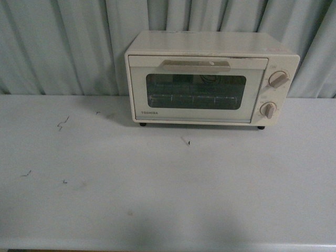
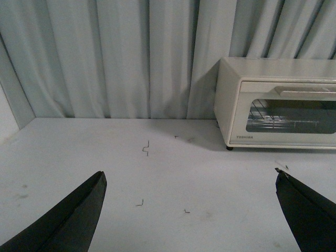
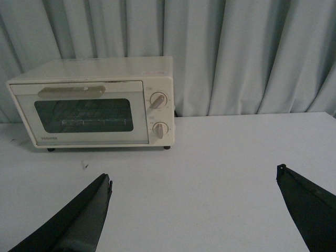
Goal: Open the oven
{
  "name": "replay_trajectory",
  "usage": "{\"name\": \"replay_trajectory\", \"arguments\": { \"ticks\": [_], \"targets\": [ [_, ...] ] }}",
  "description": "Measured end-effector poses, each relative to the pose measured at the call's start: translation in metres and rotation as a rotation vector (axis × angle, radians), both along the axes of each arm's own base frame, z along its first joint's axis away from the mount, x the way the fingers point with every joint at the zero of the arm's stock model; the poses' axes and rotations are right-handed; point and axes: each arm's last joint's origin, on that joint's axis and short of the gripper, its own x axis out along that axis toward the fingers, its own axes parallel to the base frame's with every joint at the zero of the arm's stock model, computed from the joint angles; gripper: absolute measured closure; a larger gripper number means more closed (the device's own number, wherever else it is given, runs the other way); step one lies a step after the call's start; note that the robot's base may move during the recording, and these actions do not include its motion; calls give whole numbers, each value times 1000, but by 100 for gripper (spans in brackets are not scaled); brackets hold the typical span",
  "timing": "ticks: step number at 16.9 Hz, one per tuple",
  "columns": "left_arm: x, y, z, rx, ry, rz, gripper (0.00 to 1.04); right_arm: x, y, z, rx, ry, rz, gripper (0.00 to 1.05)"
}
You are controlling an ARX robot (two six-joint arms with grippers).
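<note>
The cream-white Toshiba oven stands at the back of the white table, right of centre, against the curtain. Its dark glass door is shut, with the beige bar handle across the top and two beige knobs on its right side. A wire rack shows through the window. The oven also shows in the left wrist view and the right wrist view. My left gripper is open and empty, well short of the oven. My right gripper is open and empty, also well short of it. Neither arm shows in the front view.
A pale grey-green curtain hangs right behind the table. The white table bears small dark scuff marks on its left part and one small mark in front of the oven.
</note>
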Motion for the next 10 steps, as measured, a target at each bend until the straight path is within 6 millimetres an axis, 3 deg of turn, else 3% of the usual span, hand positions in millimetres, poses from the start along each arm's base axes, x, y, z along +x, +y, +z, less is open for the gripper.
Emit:
{"name": "replay_trajectory", "arguments": {
  "ticks": [10],
  "targets": [
    [0, 0, 0, 0, -1, 0, 7, 0, 0, 0, 0, 1, 0, 6]
  ]
}}
